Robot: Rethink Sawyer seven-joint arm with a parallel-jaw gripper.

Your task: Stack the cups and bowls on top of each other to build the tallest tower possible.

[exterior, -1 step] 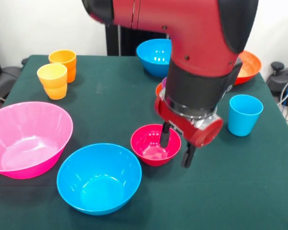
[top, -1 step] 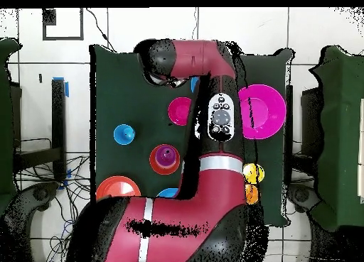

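Note:
My gripper (exterior, -1 step: 175, 154) hangs above the table in front of the small magenta bowl (exterior, -1 step: 151, 145) (top, -1 step: 180, 110). It is open: one black finger (exterior, -1 step: 165, 136) is in front of the bowl and the other is outside its right rim. Right behind the arm, a purple cup (exterior, -1 step: 163, 82) (top, -1 step: 166, 157) stands in the small orange-red bowl (exterior, -1 step: 158, 89) (top, -1 step: 155, 162), mostly hidden in the front view. A light blue cup (exterior, -1 step: 244, 115) (top, -1 step: 124, 134) stands upright to the right. In the overhead view the arm covers the gripper.
A large pink bowl (exterior, -1 step: 29, 139) (top, -1 step: 259, 110) and a blue bowl (exterior, -1 step: 98, 177) sit at the front left. An orange cup (exterior, -1 step: 63, 60) and a yellow-orange cup (exterior, -1 step: 53, 79) stand at the back left. Another blue bowl (exterior, -1 step: 153, 56) and a wide orange-red bowl (exterior, -1 step: 248, 67) (top, -1 step: 117, 188) are at the back.

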